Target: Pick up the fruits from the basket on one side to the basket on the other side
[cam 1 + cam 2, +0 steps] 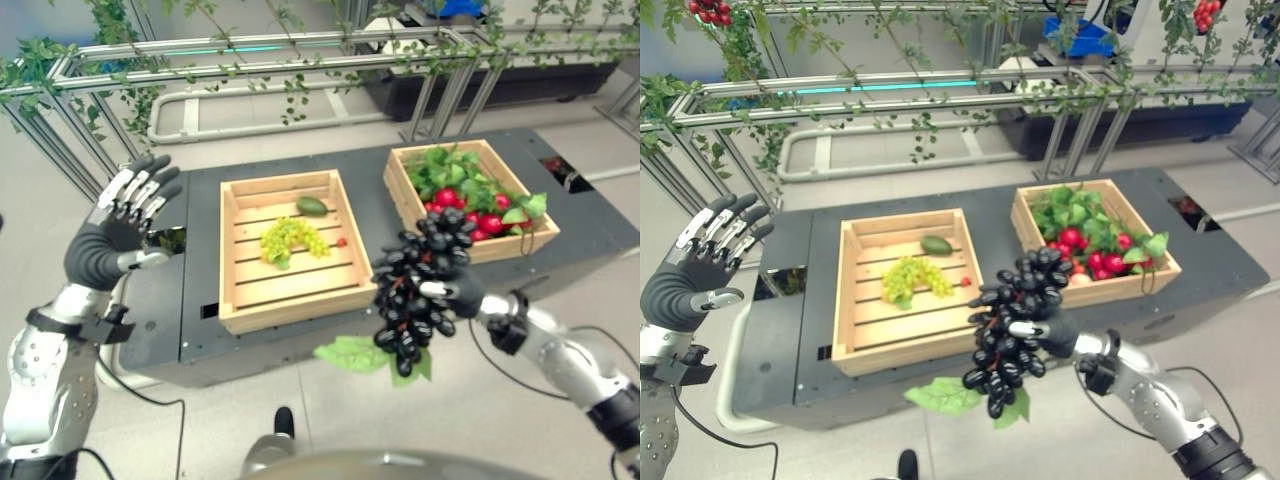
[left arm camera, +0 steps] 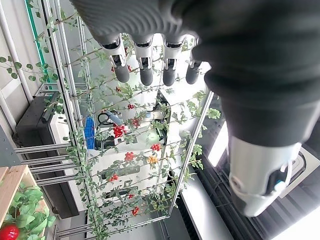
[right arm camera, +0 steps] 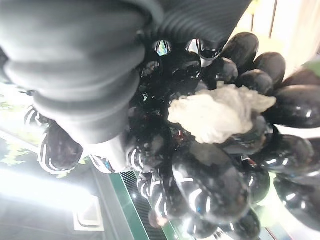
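Left eye view has the right hand (image 1: 455, 292) at lower right of centre, reaching in from the lower right corner with its arm angled up and leftward, fingers clenched round a bunch of black grapes (image 1: 415, 290). The bunch hangs in front of the near edge of the dark table (image 1: 590, 235), between the two baskets, its glossy round berries tapering downward to a few green leaves (image 1: 355, 353) at the bottom. Seen from the right wrist, the berries are smooth and shiny, with a pale crumpled lump (image 3: 217, 112) stuck among them.

At the left edge the left hand (image 1: 125, 215) is raised upright beside the table, palm facing right, fingers straight and slightly fanned, holding nothing.

On the table sit two slatted pale wooden baskets. The left basket (image 1: 240, 300) holds a bunch of green grapes (image 1: 290, 238), a smooth green oval fruit (image 1: 312, 205) and one small red berry (image 1: 341, 241). The right basket (image 1: 405, 205) is packed with leafy greens and round red fruits (image 1: 480, 215).

Behind the table, a metal frame (image 1: 250, 55) wound with leafy vines crosses the upper part of the picture.
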{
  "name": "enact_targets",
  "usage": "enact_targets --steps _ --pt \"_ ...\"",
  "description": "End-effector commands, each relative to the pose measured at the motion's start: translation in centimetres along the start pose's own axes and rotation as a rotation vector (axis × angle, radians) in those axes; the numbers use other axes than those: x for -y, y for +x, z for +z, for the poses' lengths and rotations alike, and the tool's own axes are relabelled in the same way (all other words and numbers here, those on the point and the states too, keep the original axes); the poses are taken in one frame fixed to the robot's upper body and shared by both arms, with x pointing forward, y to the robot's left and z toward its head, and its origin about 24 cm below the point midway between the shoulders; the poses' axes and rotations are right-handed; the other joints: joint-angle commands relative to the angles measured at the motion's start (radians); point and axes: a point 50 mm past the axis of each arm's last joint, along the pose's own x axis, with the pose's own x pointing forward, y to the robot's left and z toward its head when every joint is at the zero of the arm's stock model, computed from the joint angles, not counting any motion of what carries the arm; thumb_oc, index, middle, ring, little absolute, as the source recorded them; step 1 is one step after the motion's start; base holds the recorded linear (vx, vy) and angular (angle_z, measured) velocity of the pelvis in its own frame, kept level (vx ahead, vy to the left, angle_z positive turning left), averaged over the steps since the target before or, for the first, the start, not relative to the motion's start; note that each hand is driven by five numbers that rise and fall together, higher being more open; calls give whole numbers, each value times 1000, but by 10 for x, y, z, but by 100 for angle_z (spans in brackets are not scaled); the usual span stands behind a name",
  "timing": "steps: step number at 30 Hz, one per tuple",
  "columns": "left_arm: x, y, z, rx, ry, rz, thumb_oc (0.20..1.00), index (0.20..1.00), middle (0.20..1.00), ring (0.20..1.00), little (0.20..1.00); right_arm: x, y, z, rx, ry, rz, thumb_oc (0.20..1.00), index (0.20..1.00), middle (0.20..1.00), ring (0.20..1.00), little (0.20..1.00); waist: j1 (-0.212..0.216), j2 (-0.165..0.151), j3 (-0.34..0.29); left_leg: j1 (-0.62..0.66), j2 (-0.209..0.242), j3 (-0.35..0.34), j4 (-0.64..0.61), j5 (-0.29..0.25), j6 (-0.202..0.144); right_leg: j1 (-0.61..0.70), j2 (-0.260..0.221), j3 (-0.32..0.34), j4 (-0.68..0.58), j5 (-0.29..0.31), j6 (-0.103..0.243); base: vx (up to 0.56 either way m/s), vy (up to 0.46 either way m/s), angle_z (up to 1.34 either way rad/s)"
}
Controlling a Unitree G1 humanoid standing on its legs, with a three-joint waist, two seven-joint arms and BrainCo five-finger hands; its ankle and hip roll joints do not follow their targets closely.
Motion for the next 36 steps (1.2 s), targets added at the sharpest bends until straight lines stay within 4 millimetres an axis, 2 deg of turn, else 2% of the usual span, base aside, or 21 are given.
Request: enact_targets --steps 1,2,4,10,13,14,15,19,24,27,30,36 --pt "-15 -5 11 83 65 112 1000 1000 1000 1000 1000 -3 6 36 180 -129 25 200 200 200 200 200 -8 -15 -43 91 -32 0 11 -120 -29 -92 -8 17 30 65 36 0 0 0" --pt "-15 -5 10 83 65 112 1000 1000 1000 1000 1000 -3 6 36 180 -130 24 200 200 200 200 200 -7 -14 -43 90 -32 0 11 -121 -29 -93 -8 17 30 65 36 0 0 0" --pt "-16 -13 0 45 74 177 1000 1000 1000 1000 1000 8 -5 45 266 -196 -102 200 200 200 200 200 -16 -10 -42 90 -33 3 12 -123 -26 -92 -12 19 29 65 36 -5 17 0" --pt "-13 -31 -20 -51 92 255 1000 1000 1000 1000 1000 15 -22 56 344 -391 -299 200 200 200 200 200 -34 6 -41 96 -38 9 17 -135 -16 -91 -26 24 39 64 38 -8 39 -1" --pt "-14 -42 -38 -107 61 327 1000 1000 1000 1000 1000 18 -23 50 400 -414 -378 200 200 200 200 200 -38 10 -39 98 -40 11 19 -137 -13 -88 -32 22 42 64 38 -8 17 -1" --pt "-14 -42 -38 -108 62 327 1000 1000 1000 1000 1000 17 -23 50 399 -416 -380 200 200 200 200 200 -38 10 -39 98 -40 11 20 -137 -13 -88 -32 22 42 64 39 -8 21 -7" --pt "-12 -49 -45 -145 51 356 1000 1000 1000 1000 1000 15 -26 53 399 -485 -415 200 200 200 200 200 -40 11 -39 100 -41 10 21 -140 -11 -85 -35 20 43 65 40 -10 18 -6" --pt "-7 -55 -53 -186 34 355 1000 1000 1000 1000 1000 21 -32 51 429 -512 -513 200 200 200 200 200 -42 14 -41 102 -44 10 26 -146 -9 -85 -38 20 49 64 40 -3 6 -1" --pt "-4 -53 -55 -193 45 346 1000 1000 1000 1000 1000 24 -43 56 463 -541 -599 200 200 200 200 200 -57 18 -45 116 -48 17 45 -169 -2 -83 -45 36 66 57 39 12 34 1" --pt "-2 -51 -54 -202 82 335 1000 1000 1000 1000 1000 26 -52 57 486 -553 -660 200 200 200 200 200 -80 24 -43 130 -54 35 54 -181 6 -86 -57 54 85 64 45 18 87 -19" --pt "-2 -49 -55 -192 80 356 1000 1000 1000 1000 1000 26 -62 59 470 -603 -729 200 200 200 200 200 -108 30 -40 142 -66 55 58 -191 17 -100 -80 82 100 88 58 -14 124 -36" --pt "6 -32 -53 -158 129 316 1000 1000 1000 1000 1000 28 -76 58 430 -658 -830 200 200 200 200 200 -169 38 -26 166 -109 88 48 -198 35 -128 -143 129 112 152 92 -47 138 -43"
